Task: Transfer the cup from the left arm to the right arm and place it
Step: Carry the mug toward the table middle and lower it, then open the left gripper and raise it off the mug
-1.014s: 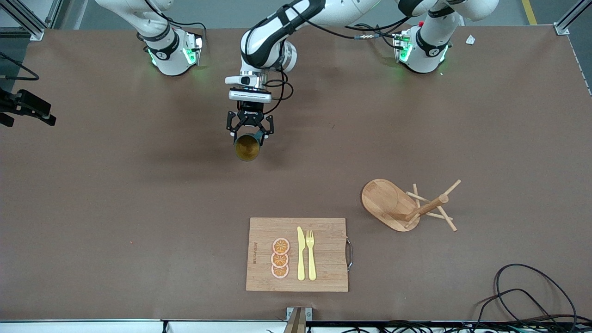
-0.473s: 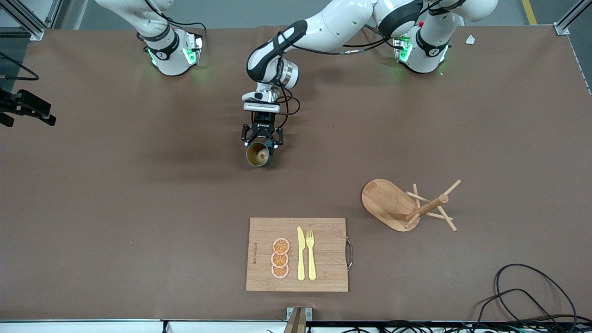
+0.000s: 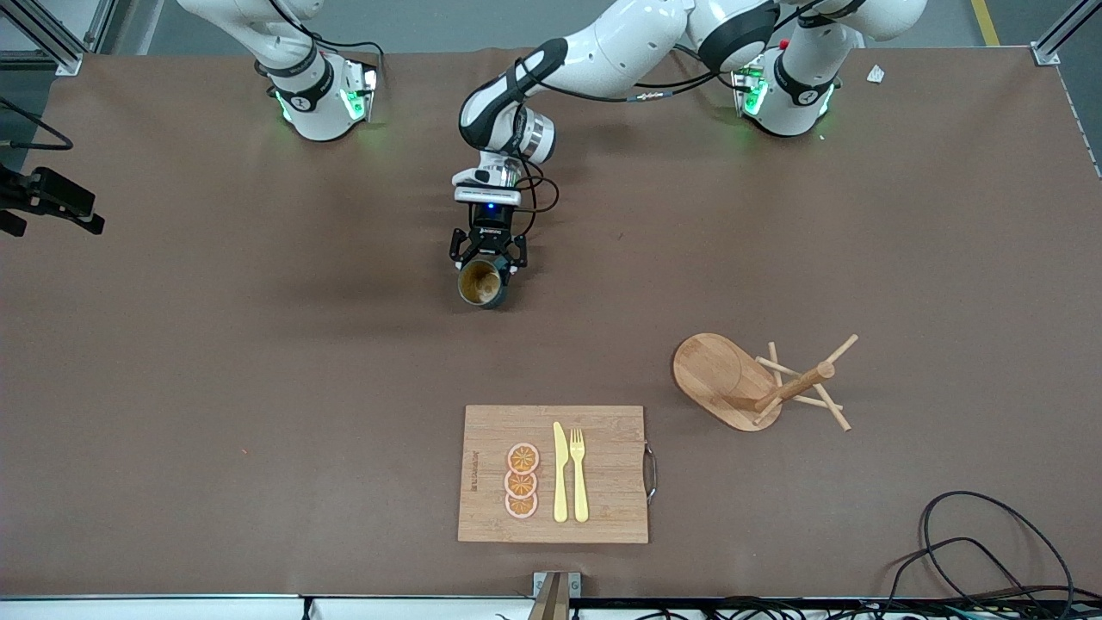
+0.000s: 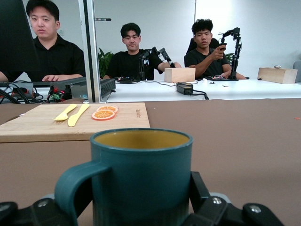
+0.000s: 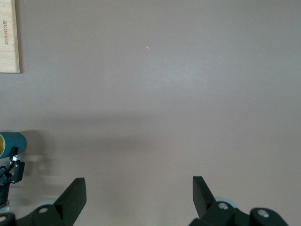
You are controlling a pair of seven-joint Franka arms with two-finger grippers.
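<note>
From the high front view, the left gripper reaches toward the middle of the brown tabletop, its jaws closed around the cup, a small dark teal mug with a yellowish-tan inside. The cup sits upright at or just above the tabletop; whether it touches cannot be told. Nearer the camera lies a wooden cutting board carrying three orange slices, a yellow knife and a yellow fork. Toward the left arm's end of the table, a wooden rack lies tipped on its side. The right arm waits, and only its base and gripper show here. In the left wrist view, the cup fills the foreground, gripped low on its body, handle sticking out to one side, rim and upper wall free, with the cutting board farther off. In the right wrist view, the right gripper hangs over bare tabletop with its jaws wide apart and nothing between them; the cup shows at the edge. The cup looks rigid, light and smooth-walled, so probably somewhat slippery and breakable if dropped; the free upper wall or the handle seems the best place for the right gripper to take hold.
</note>
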